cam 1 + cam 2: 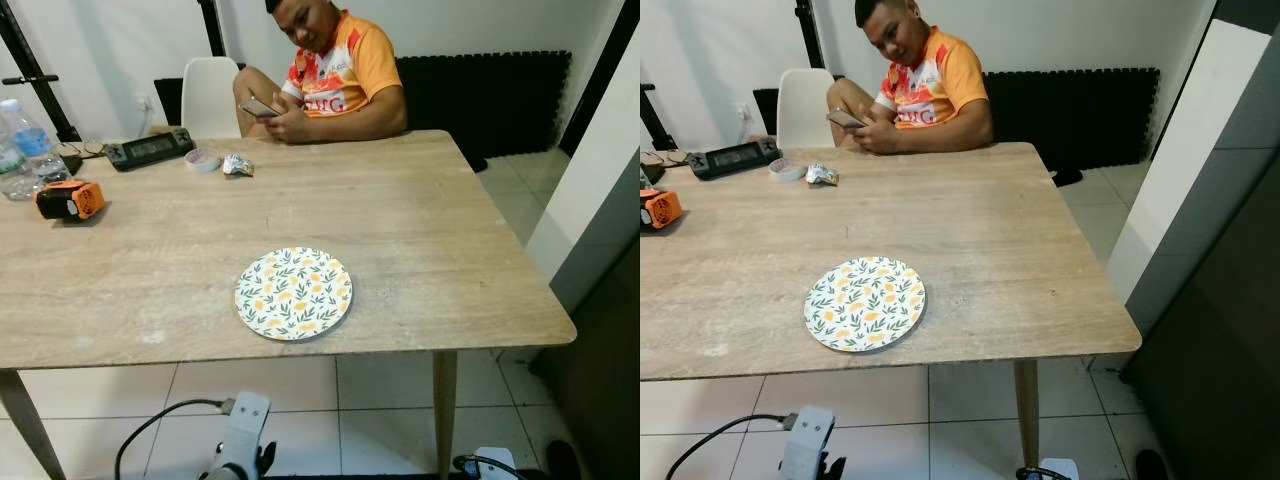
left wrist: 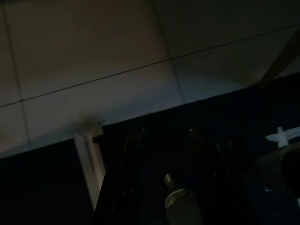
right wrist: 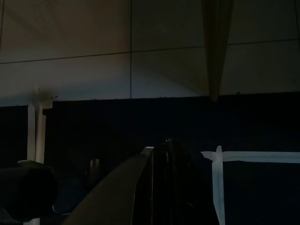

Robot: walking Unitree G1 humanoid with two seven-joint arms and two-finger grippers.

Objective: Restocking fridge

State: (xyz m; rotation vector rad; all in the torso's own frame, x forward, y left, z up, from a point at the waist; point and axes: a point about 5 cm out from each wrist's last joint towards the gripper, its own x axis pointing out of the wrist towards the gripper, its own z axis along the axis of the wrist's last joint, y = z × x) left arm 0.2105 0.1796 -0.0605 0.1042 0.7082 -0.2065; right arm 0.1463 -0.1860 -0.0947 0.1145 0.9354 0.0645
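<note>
A round plate [image 1: 293,293] with a yellow and green leaf print lies flat near the front edge of a wooden table [image 1: 450,250]. Both arms hang low beneath the table's front edge. The left arm's silver wrist [image 1: 240,440] shows at the bottom, over the tiled floor. In the dark left wrist view, my left gripper [image 2: 164,140] points at the floor tiles with its two fingers apart and nothing between them. My right gripper [image 3: 168,143] also hangs over the tiles, fingers together and empty.
A person [image 1: 335,75] sits at the table's far side holding a phone. At the far left are water bottles [image 1: 25,140], an orange device [image 1: 70,200], a black device [image 1: 150,148], a small bowl [image 1: 203,158] and crumpled foil [image 1: 237,166]. A tall dark grey panel [image 1: 1230,300] stands right.
</note>
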